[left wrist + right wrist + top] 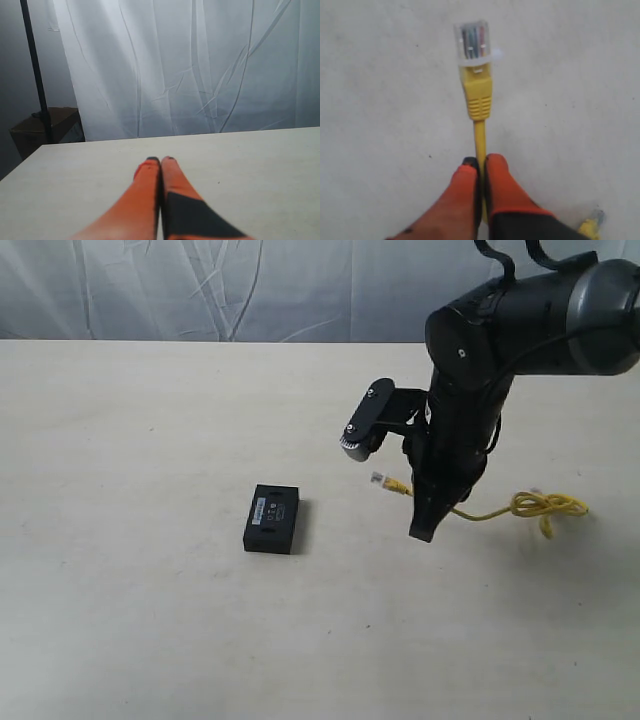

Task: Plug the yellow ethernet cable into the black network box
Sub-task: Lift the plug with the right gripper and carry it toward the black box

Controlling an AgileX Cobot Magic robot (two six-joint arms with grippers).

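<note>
Right wrist view: right gripper [480, 162] pinches the cable [479, 131] just behind its plug [473, 42].
Light, limp cord with a probably brittle clear plug, so holding near the boot suits steering. The box [272, 518] lies apart, leftward in the exterior view.

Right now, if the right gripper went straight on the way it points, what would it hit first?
Probably the bare table: the right gripper, jaws shut on the yellow ethernet cable, points steeply down. The black network box lies aside.
</note>
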